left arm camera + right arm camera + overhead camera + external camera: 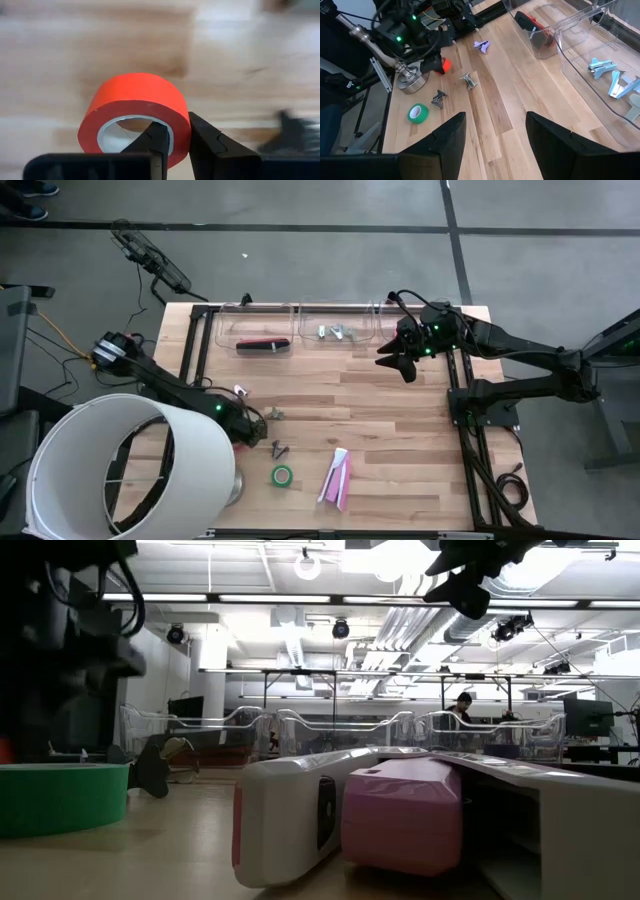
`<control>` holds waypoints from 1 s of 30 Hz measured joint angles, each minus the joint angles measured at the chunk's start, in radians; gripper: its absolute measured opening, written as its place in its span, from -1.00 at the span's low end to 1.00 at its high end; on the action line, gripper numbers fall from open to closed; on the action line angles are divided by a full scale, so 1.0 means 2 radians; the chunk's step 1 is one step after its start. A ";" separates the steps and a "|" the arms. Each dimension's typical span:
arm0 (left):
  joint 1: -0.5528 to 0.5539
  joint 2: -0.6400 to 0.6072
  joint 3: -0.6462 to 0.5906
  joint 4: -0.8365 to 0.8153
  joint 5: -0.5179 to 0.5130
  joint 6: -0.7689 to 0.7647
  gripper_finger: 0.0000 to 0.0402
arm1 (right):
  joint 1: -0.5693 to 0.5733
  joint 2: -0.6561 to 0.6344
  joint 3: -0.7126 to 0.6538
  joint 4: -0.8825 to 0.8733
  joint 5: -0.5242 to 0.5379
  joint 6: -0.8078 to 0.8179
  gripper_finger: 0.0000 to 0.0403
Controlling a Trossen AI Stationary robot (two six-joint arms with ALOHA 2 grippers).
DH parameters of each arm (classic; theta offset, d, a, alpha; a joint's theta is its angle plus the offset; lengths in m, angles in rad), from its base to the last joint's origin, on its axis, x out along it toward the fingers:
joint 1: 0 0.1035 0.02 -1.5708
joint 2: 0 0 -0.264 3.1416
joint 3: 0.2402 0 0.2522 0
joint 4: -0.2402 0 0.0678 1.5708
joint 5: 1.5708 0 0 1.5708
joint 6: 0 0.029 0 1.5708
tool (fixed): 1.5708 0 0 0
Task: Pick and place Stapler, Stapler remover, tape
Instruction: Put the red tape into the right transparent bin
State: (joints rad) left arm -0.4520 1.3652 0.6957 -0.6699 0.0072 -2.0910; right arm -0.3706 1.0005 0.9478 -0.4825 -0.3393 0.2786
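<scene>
Left of centre in the high view, the left gripper (243, 420) is low over the table (400, 440). Its wrist view shows the fingers (210, 137) pinching the wall of the red-orange tape roll (135, 107), one finger inside the ring and one outside; the roll appears to be off the wood, so the pick is judged made and the lift begun.

Lower centre, a green tape roll (282, 475) lies untouched, with two dark staple removers (279, 448) just above it and a pale one (276, 413) higher up. Just right of these, a pink and white stapler (337, 477) lies on the table, unplaced.

Along the upper edge, the left clear bin (255, 315) holds a black and red stapler (263, 346); the middle bin (335, 315) holds several small staple removers (335, 332).

Upper right, the right gripper (397, 361) hangs above the table near the bins, fingers spread, holding nothing.

Judgement: sorting is partly done. At least two tape rolls, three removers and one stapler remain.
</scene>
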 joint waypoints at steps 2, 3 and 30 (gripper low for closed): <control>0.000 -0.010 0.005 0.002 -0.048 0.011 -0.79 | 0.000 0.000 0.000 0.000 0.000 -0.003 -0.02; 0.000 -0.015 0.008 0.002 -0.071 0.018 -0.80 | 0.000 0.000 0.000 0.000 0.000 -0.006 -0.02; 0.178 -0.060 0.039 0.395 -0.255 0.549 -0.77 | 0.000 0.012 -0.001 0.013 0.092 -0.022 -0.02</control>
State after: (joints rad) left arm -0.0964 1.2461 0.7727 0.1205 -0.5036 -0.9926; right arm -0.3706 1.0248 0.9459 -0.4570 -0.1557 0.2340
